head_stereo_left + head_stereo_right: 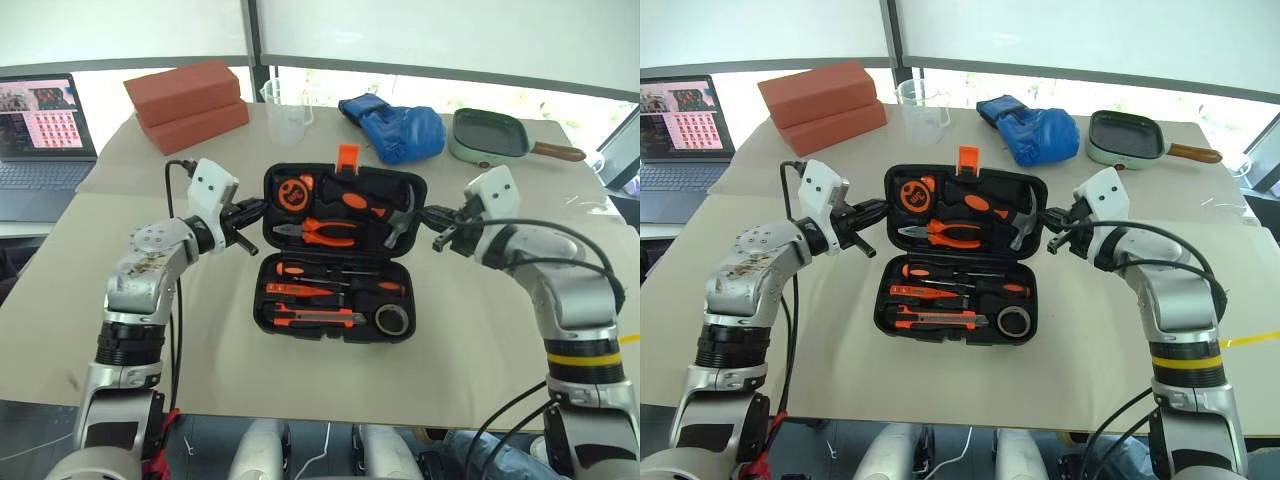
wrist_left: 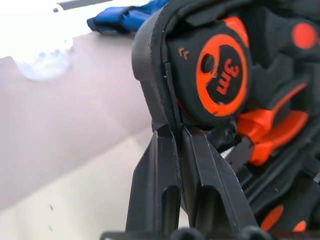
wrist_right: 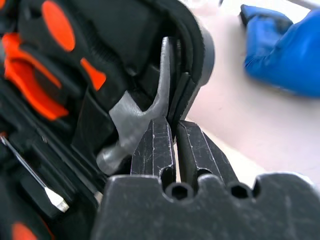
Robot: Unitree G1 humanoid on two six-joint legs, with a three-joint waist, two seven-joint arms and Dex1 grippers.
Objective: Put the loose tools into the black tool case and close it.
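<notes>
Pinching the stiff lid rim of the black tool case, your left claw and right claw hold both side edges; plastic is slippery, so grip firmly.

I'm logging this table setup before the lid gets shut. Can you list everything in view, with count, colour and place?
black tool case: one, black, open at table centre, orange latch on far edge.
tape measure: one, orange-black, far half.
pliers: one, orange-handled, far half.
hammer: one, grey head, far half.
screwdrivers: orange-black, near half.
utility knife: one, orange-black, near half.
tape roll: one, black, near half.
bricks: two, red, stacked far left.
measuring cup: one, clear, behind case.
glove: blue, far centre.
pan: one, green, far right.
laptop: one, left.
table: one, beige.
left gripper: shut on case's left rim.
right gripper: shut on right rim.
</notes>
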